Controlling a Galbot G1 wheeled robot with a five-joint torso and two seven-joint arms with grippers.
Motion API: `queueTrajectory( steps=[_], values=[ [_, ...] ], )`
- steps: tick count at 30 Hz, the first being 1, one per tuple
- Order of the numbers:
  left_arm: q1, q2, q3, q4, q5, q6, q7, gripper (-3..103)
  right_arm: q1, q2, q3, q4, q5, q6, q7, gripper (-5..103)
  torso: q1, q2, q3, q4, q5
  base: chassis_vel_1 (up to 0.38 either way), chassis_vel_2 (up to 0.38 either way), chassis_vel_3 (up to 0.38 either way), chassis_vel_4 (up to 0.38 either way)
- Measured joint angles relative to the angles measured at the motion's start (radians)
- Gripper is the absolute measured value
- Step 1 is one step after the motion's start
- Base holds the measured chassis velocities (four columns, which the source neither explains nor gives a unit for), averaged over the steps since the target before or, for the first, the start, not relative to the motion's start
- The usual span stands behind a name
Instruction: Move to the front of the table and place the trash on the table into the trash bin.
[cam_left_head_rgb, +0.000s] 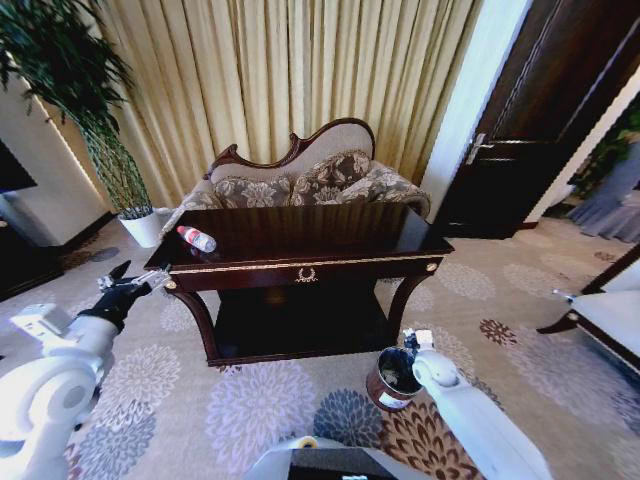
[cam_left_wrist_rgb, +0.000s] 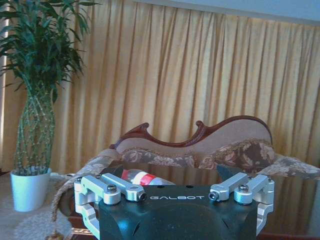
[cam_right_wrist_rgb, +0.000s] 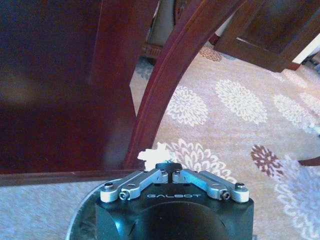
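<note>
The dark table (cam_left_head_rgb: 330, 262) stands straight ahead. A clear bottle with a red cap and label (cam_left_head_rgb: 196, 238) lies on its left end. My left gripper (cam_left_head_rgb: 130, 279) hovers open just off the table's front left corner, well above the top and short of the bottle (cam_left_wrist_rgb: 142, 177). Down by the table's right leg stands the brown trash bin (cam_left_head_rgb: 392, 378). My right gripper (cam_left_head_rgb: 410, 342) is over it, shut on a small whitish wad (cam_right_wrist_rgb: 152, 152) at its fingertips. The bin's rim (cam_right_wrist_rgb: 75, 225) shows below that gripper.
A patterned sofa (cam_left_head_rgb: 300, 180) stands right behind the table, a potted plant (cam_left_head_rgb: 140, 225) to its left. A dark door (cam_left_head_rgb: 540, 130) is at the back right and a chair (cam_left_head_rgb: 600, 310) at the right edge. Floral carpet lies open around the bin.
</note>
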Motion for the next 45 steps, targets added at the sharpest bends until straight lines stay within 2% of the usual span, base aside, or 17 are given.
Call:
queueTrajectory(
  steps=[1, 7, 9, 12, 13, 16, 17, 19, 20, 22, 24, 25, 28, 33, 37, 40, 45],
  values=[
    [0.009, -0.004, -0.013, -0.001, -0.002, -0.001, 0.001, 100, 0.023, 0.015, -0.009, -0.044, -0.043, 0.006, -0.011, 0, 0.0, 0.0, 0.0, -0.0001, -0.0002, 0.0, 0.0, 0.0, 0.0],
    [0.023, -0.02, -0.032, -0.005, -0.004, -0.007, 0.003, 100, 0.057, 0.034, -0.02, -0.111, -0.093, 0.004, -0.012, 1, 0.0, 0.0, 0.0, 0.0, -0.0002, 0.0, 0.0, 0.0, 0.0],
    [0.025, -0.023, -0.034, -0.005, -0.004, -0.008, 0.004, 100, 0.06, 0.034, -0.021, -0.126, -0.114, 0.005, -0.015, 7, 0.0, 0.0, 0.0, -0.0002, -0.0004, 0.0, 0.0, 0.0, 0.0],
    [0.025, -0.029, -0.031, -0.007, -0.002, -0.009, 0.004, 100, 0.061, 0.029, -0.021, -0.148, -0.144, 0.014, -0.02, 22, 0.0, 0.0, 0.0, -0.0004, -0.0002, 0.0, 0.0, 0.0, 0.0],
    [0.025, -0.029, -0.031, -0.007, -0.002, -0.009, 0.004, 100, 0.061, 0.029, -0.021, -0.148, -0.144, 0.014, -0.02, 22, 0.0, 0.0, 0.0, -0.0004, -0.0002, 0.0, 0.0, 0.0, 0.0],
    [0.019, -0.029, -0.022, -0.009, 0.0, -0.01, 0.004, 100, 0.056, 0.018, -0.017, -0.147, -0.153, 0.035, -0.021, 38, 0.0, 0.0, 0.0, -0.0003, -0.0003, 0.0, 0.0, 0.0, 0.0],
    [0.019, -0.029, -0.022, -0.009, 0.0, -0.01, 0.004, 100, 0.056, 0.018, -0.017, -0.147, -0.153, 0.035, -0.021, 38, 0.0, 0.0, 0.0, -0.0003, -0.0003, 0.0, 0.0, 0.0, 0.0],
    [0.014, -0.026, -0.018, -0.013, -0.001, -0.011, 0.004, 100, 0.043, 0.009, -0.015, -0.104, -0.147, 0.109, -0.022, 50, 0.0, 0.0, 0.0, -0.0005, 0.0, 0.0, 0.0, 0.0, 0.0],
    [0.014, -0.026, -0.018, -0.013, -0.001, -0.011, 0.004, 100, 0.043, 0.009, -0.015, -0.104, -0.147, 0.109, -0.022, 50, 0.0, 0.0, 0.0, -0.0005, 0.0, 0.0, 0.0, 0.0, 0.0],
    [0.012, -0.024, -0.017, -0.016, -0.002, -0.015, 0.004, 100, 0.022, -0.009, -0.006, 0.016, -0.108, 0.17, -0.033, 61, 0.0, 0.0, 0.0, -0.0003, 0.0, 0.0, 0.0, 0.0, 0.0],
    [0.012, -0.023, -0.017, -0.018, -0.002, -0.018, 0.004, 100, 0.015, -0.015, -0.003, 0.063, -0.089, 0.181, -0.035, 61, 0.0, 0.0, 0.0, -0.0003, -0.0001, 0.0, 0.0, 0.0, 0.0],
    [0.012, -0.022, -0.016, -0.021, -0.003, -0.026, 0.004, 100, 0.001, -0.03, 0.002, 0.178, -0.047, 0.21, -0.038, 71, 0.0, 0.0, 0.0, -0.0001, -0.0003, 0.0, 0.0, 0.0, 0.0],
    [0.014, -0.021, -0.016, -0.026, -0.003, -0.036, 0.01, 100, -0.006, -0.046, 0.006, 0.304, -0.006, 0.235, -0.035, 77, 0.0, 0.0, 0.0, -0.0001, -0.0005, 0.0, 0.0, 0.0, 0.0],
    [0.026, -0.022, -0.026, -0.035, -0.003, -0.056, 0.03, 100, -0.021, -0.105, -0.003, 0.604, 0.038, 0.285, -0.016, 97, 0.0, 0.0, 0.0, -0.0002, -0.0004, 0.0, 0.0, 0.0, 0.0],
    [0.029, -0.025, -0.03, -0.036, -0.003, -0.064, 0.038, 100, -0.03, -0.132, -0.007, 0.709, 0.063, 0.283, -0.02, 100, 0.0, 0.0, 0.0, -0.0003, -0.0003, 0.0, 0.0, 0.0, 0.0],
    [0.03, -0.031, -0.027, -0.04, 0.0, -0.072, 0.043, 100, -0.037, -0.157, -0.016, 0.849, 0.1, 0.234, -0.014, 100, 0.0, 0.0, 0.0, -0.0001, -0.0003, 0.0, 0.0, 0.0, 0.0],
    [0.038, -0.036, -0.023, -0.048, 0.003, -0.074, 0.043, 100, -0.054, -0.171, -0.02, 0.899, 0.104, 0.223, -0.014, 100, 0.0, 0.0, 0.0, -0.0002, -0.0002, 0.0, 0.0, 0.0, 0.0]
  ],
)
